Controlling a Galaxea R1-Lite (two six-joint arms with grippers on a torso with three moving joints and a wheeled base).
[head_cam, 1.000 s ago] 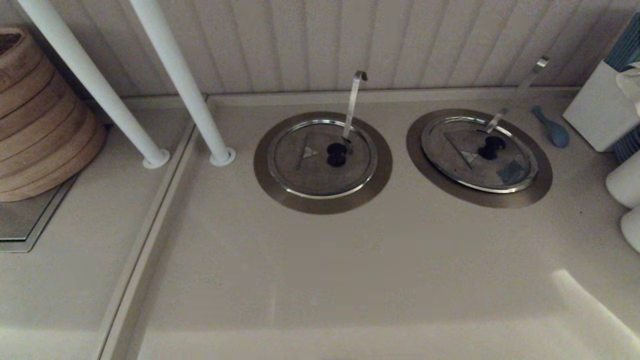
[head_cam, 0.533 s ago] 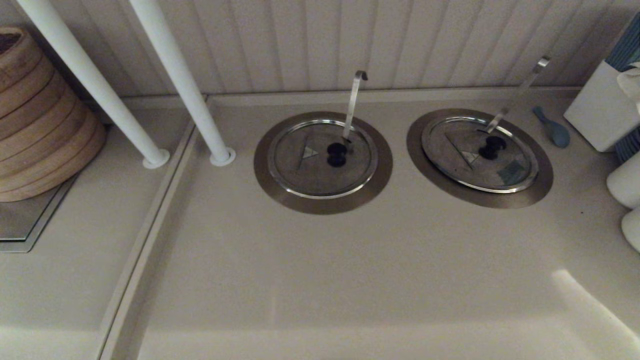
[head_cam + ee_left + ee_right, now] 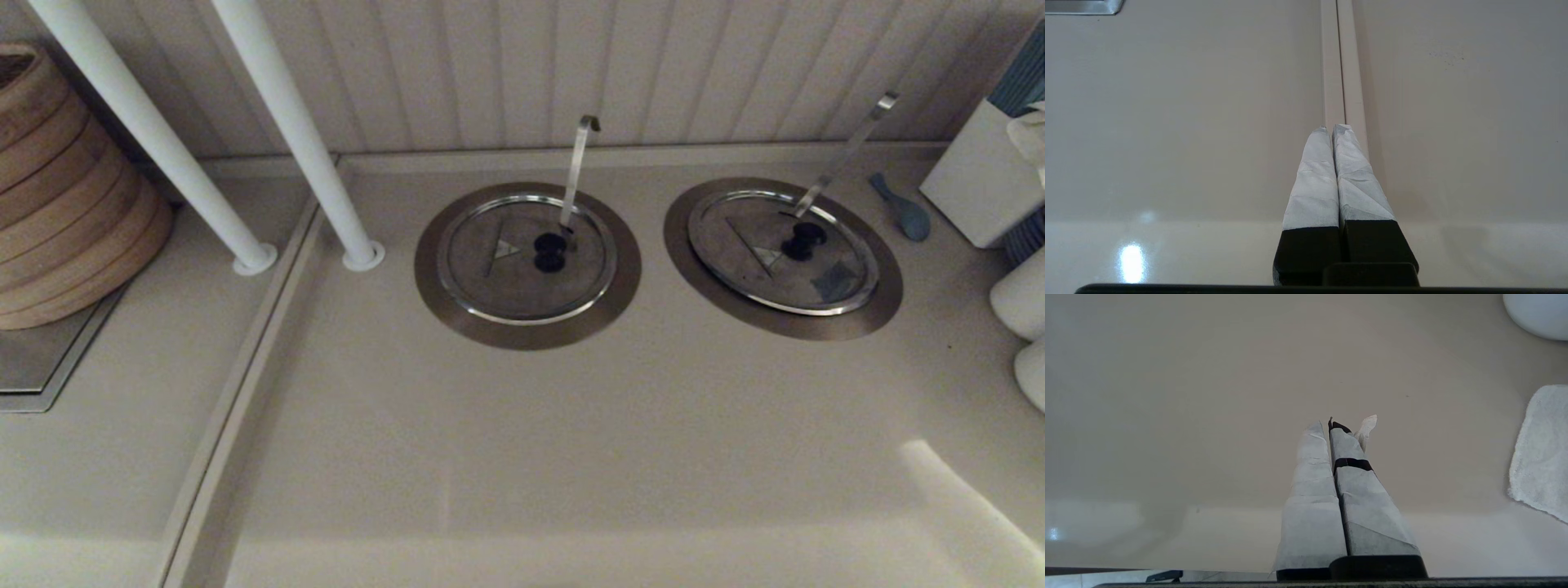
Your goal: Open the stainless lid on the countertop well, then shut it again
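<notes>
The stainless lid (image 3: 759, 261) with a black knob (image 3: 802, 241) and a bluish smudge (image 3: 834, 282) lies flat and closed on the right-hand countertop well (image 3: 702, 282); a straight steel handle (image 3: 849, 149) rises from it. Neither arm shows in the head view. My left gripper (image 3: 1331, 128) is shut and empty, above a seam in the beige counter. My right gripper (image 3: 1325, 424) is shut and empty too, over bare counter, with a loose flap of tape at one fingertip.
A like lid (image 3: 506, 282) with a curled-hook ladle handle (image 3: 578, 167) covers the left ring. Two white posts (image 3: 294, 131) and a bamboo steamer stack (image 3: 65, 188) stand at the left. A blue spoon (image 3: 902, 211), a white box (image 3: 980, 180) and white vessels (image 3: 1020, 302) crowd the right edge; a white cloth (image 3: 1541, 453) lies near.
</notes>
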